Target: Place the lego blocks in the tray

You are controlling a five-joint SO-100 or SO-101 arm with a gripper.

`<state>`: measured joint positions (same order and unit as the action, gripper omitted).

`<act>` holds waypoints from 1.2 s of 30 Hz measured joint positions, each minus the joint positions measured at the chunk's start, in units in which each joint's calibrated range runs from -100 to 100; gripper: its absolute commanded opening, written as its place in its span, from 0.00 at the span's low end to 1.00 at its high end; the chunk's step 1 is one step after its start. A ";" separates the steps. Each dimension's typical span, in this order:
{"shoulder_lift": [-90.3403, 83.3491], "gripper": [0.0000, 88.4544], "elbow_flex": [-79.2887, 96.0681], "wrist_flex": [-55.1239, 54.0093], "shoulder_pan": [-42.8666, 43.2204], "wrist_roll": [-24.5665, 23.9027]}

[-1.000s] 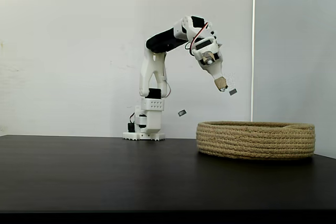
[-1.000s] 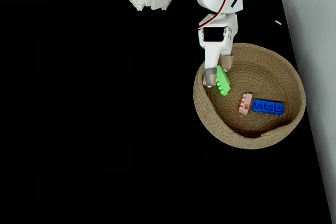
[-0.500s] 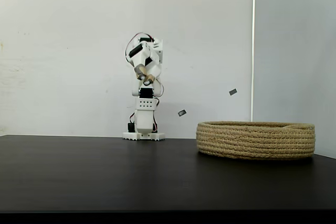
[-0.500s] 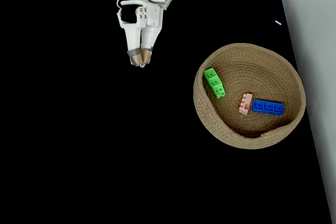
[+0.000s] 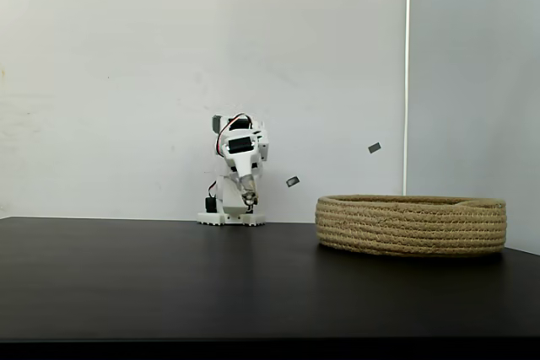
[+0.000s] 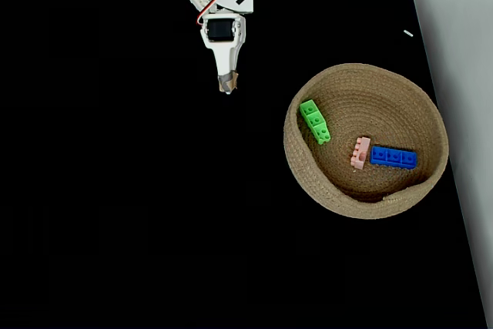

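Here, coiled-rope tray (image 6: 367, 199) on the black table (image 6: 115, 190), green lego brick (image 6: 316, 121) by its left inner wall, pink brick (image 6: 360, 152) touching the blue brick (image 6: 393, 157) near centre, gripper (image 6: 226, 87) folded near the arm base, fingers together, empty.

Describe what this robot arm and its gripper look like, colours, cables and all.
The arm is built of white plastic segments with black motor blocks set into them. A thin red cable loops out near its upper joint. The gripper is white, tapers to a narrow point, and its fingertips are wrapped in tan or brown material.
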<state>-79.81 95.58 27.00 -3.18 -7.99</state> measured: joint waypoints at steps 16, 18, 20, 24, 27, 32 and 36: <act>-17.90 0.00 3.45 20.79 2.44 2.93; -18.24 0.00 3.45 20.95 2.04 2.78; -18.49 0.00 3.54 20.95 1.95 2.78; -18.49 0.00 3.54 20.95 2.36 2.78; -18.49 0.00 3.54 20.95 2.28 2.78; -18.49 0.00 3.54 20.95 2.36 2.78; -18.49 0.00 3.54 20.95 2.36 3.03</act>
<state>-98.30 99.12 47.95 -0.81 -4.96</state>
